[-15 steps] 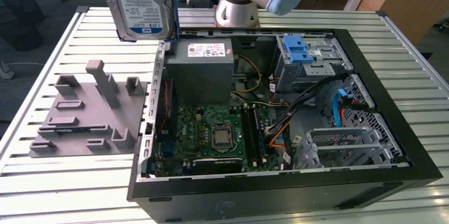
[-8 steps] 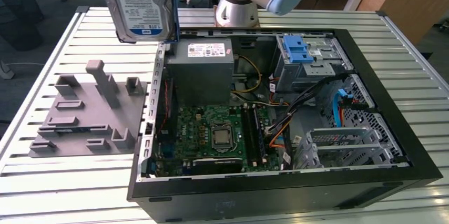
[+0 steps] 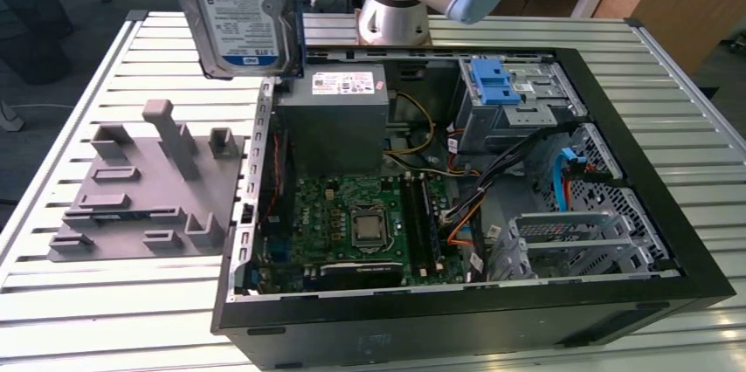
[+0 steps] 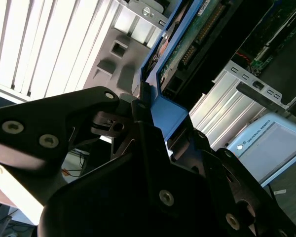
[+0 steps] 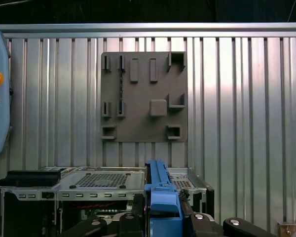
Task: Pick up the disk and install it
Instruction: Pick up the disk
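The disk [image 3: 247, 18] hangs upright high above the table, at the exterior view's upper left, over the edge of the open computer case [image 3: 652, 171]. Its blue-and-white label faces the camera, and a blue rail runs down its side. My gripper [image 4: 145, 106] is shut on the disk's blue carrier rail [image 4: 167, 113]; the black fingers [image 4: 138, 111] clamp it from both sides. In the first wrist view the blue rail [image 5: 160, 192] stands edge-on between the fingers [image 5: 130, 217], above the case and the slatted table.
Inside the case are a grey power supply box [image 3: 332, 119], a metal drive cage with a blue latch [image 3: 507, 93], another metal cage [image 3: 571, 241] and the motherboard [image 3: 362, 223]. A grey fixture plate [image 3: 140, 189] lies at the exterior view's left. The arm's base [image 3: 397, 5] stands behind the case.
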Available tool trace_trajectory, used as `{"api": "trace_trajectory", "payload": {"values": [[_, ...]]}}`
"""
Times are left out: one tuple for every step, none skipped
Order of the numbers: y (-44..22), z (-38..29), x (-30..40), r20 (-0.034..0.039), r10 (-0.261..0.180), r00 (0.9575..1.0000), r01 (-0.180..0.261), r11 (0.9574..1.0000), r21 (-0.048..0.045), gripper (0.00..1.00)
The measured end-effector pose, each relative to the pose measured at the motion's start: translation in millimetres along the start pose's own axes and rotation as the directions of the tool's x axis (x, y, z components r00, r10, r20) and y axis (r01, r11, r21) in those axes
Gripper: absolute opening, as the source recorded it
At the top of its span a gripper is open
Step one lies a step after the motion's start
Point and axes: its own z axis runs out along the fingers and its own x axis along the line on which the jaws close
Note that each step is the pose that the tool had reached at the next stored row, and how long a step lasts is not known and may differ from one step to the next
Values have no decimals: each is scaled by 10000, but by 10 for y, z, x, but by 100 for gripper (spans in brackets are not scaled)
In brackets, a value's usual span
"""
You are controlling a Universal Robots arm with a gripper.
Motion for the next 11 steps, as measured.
{"api": "trace_trajectory", "payload": {"values": [[-37, -1, 4, 0, 1, 10000, -1, 10000, 0, 37], [-83, -1, 7, 0, 1, 10000, -1, 10000, 0, 37], [-127, -1, 9, 0, 2, 10000, -2, 10000, 0, 37], [-169, -2, 12, 1, 0, 10000, 0, 10000, 1, 37], [-210, -2, 14, 1, 1, 10000, -1, 10000, 1, 37], [-248, -3, 16, 1, 1, 10000, -1, 10000, 1, 37], [-283, -3, 18, 1, 2, 10000, -2, 10000, 1, 37], [-313, -4, 18, 1, 1, 10000, -1, 10000, 0, 37], [-346, -4, 19, 0, 1, 10000, -1, 10000, 0, 37], [-376, -5, 19, 0, 0, 10000, 0, 10000, 0, 37], [-405, -5, 20, 1, 0, 10000, 0, 10000, 1, 37]]}}
